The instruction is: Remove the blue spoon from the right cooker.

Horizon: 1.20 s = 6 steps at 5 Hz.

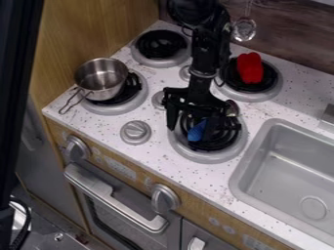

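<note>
Nearest are the oven handle [117, 197] and front knobs [165, 198]; the sink [239, 171] lies to the right. Beyond the knobs, the spoon [196, 131] is on the near right burner [203, 156], its blue part just beside the sink-side finger; I cannot tell whether they touch. The claw [190, 134] hangs over that burner, released, its fingers apart. That finger and the arm [203, 53] stand in the way, covering some of the burner and counter. The pot [101, 78] sits on the near left burner [136, 102], and a red thing [250, 68] on the far right one [275, 87]. A ladle [244, 29] hangs at the back wall [287, 36].
</note>
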Each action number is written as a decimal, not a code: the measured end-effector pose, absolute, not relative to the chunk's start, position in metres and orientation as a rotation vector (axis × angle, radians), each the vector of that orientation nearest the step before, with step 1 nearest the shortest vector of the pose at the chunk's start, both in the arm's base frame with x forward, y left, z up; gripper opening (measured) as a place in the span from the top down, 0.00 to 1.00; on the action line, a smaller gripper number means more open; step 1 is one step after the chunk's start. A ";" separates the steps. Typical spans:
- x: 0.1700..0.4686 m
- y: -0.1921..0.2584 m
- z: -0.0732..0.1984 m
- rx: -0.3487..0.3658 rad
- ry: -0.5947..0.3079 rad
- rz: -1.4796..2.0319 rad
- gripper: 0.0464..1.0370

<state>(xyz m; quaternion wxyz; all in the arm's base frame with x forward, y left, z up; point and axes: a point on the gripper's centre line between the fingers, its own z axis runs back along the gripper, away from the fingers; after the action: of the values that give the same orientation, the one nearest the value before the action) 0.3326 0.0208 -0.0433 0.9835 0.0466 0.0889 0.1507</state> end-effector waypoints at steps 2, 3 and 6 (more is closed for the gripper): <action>0.324 0.008 -0.047 0.098 0.206 0.273 0.08; 0.322 0.007 -0.048 0.106 0.208 0.269 0.36; 0.325 0.003 -0.047 0.122 0.186 0.234 0.71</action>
<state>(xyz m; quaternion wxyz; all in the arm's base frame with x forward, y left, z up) 0.3253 0.0035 -0.0469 0.9870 0.0605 0.0928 0.1166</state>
